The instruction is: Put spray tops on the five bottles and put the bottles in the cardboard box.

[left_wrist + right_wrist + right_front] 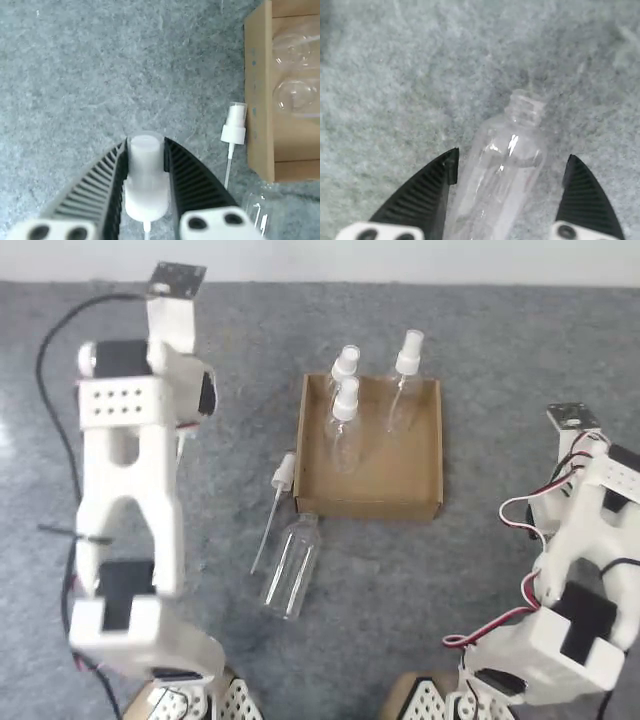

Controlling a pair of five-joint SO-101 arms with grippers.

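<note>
Near us our left gripper [145, 144] pinches a spray top [145, 175], and our right gripper [512, 156] is spread around a bare bottle [502, 170], maybe not touching it. A second bottle [292, 565] and a loose top [282, 478] lie by a near corner of the cardboard box [368, 505]. Three capped bottles [345, 430] are inside; two are left
</note>
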